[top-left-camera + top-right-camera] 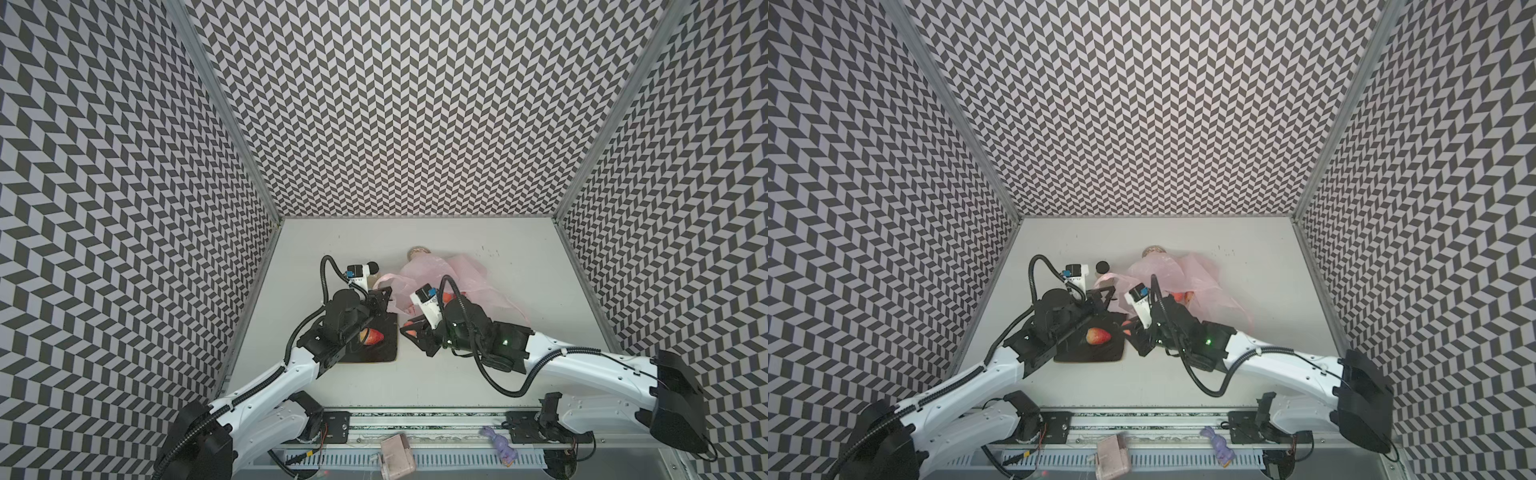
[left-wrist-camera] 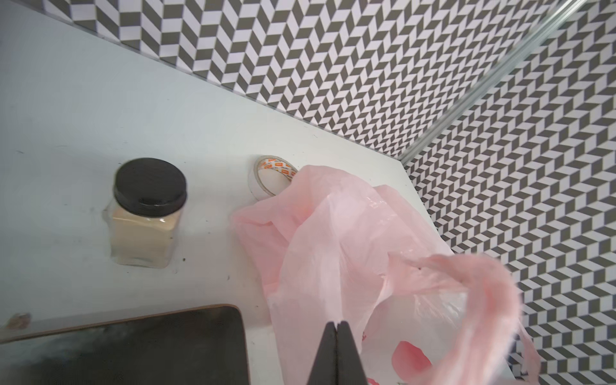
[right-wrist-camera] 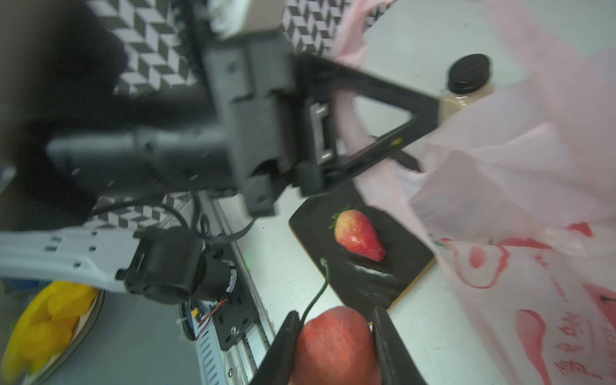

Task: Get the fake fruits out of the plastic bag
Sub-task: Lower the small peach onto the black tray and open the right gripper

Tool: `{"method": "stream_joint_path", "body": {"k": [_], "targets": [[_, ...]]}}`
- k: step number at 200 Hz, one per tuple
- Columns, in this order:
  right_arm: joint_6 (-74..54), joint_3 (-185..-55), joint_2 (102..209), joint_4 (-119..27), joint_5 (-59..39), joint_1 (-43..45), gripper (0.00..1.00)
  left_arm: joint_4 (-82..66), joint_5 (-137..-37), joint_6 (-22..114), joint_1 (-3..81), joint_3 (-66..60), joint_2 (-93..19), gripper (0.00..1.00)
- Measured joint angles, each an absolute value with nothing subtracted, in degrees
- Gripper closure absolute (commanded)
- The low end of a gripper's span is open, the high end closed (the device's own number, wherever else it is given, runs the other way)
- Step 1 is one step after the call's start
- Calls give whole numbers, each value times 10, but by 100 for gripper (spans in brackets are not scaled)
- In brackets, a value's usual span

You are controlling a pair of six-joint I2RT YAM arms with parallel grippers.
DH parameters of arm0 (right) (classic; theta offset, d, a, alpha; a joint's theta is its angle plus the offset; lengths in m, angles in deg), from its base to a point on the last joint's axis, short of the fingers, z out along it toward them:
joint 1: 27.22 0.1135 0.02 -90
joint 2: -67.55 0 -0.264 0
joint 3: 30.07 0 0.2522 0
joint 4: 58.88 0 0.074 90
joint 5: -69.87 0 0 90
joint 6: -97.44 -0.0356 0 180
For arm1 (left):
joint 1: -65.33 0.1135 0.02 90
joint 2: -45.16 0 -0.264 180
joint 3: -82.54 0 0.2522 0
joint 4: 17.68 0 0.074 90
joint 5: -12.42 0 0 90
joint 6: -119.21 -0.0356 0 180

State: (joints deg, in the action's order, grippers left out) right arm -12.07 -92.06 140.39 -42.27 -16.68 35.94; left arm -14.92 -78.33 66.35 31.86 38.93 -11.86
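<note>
**Step in hand:** taking 1 fruit out. The right tool (image 3: 336,313) is clamped on a round red-orange peach-like fake fruit with a thin green stem (image 3: 336,348). The fruit is clear of the thin crinkly translucent pink plastic bag (image 2: 333,233) and just beside the edge of the black square tray (image 3: 383,283). The left tool (image 2: 336,328) is closed, its tips pinching a fold of bag film, apparently to hold the mouth up.

**Fruit located:**
- 1 glossy red strawberry with a green cap (image 1: 1098,336) lies on the tray.
- At least 1 more red-orange fruit (image 1: 446,297) shows in the bag, just behind the right wrist.
- The rest of the bag's contents are hidden.

**Next move (judgement):**
- Carry the peach-like fruit over the tray.
- Lower it onto bare black surface apart from the strawberry, then open the jaws.
- It is round and likely to roll, so release it low.
- The left tool should hold its pinch so the mouth is open for the next reach.

**Around:**
- A clear square jar with a black lid and beige contents (image 2: 148,213) stands on the white counter (image 1: 457,374).
- A roll of white tape (image 2: 271,178) sits there too, partly behind the bag's edge.
- Both are off the path.

**In the way:**
- The left arm overhangs much of the tray in both top views.
- Bag film drapes over 1 tray corner in the right wrist view, so landing room is limited.
</note>
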Motion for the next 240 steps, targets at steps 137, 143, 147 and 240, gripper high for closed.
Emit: {"method": "stream_joint_path", "body": {"k": [137,143,147,240], "targets": [[0,-1024,1753,-669,-230,447,76,-108,-821,632,370,337,-133,100],[3,-1030,1764,-679,-236,447,76,-98,-821,629,370,332,-133,100],[5,-1034,1771,-685,-240,447,76,-93,-821,627,370,330,-133,100],[32,-1083,1895,-740,-325,447,57,-52,-817,616,375,321,-124,100]]}}
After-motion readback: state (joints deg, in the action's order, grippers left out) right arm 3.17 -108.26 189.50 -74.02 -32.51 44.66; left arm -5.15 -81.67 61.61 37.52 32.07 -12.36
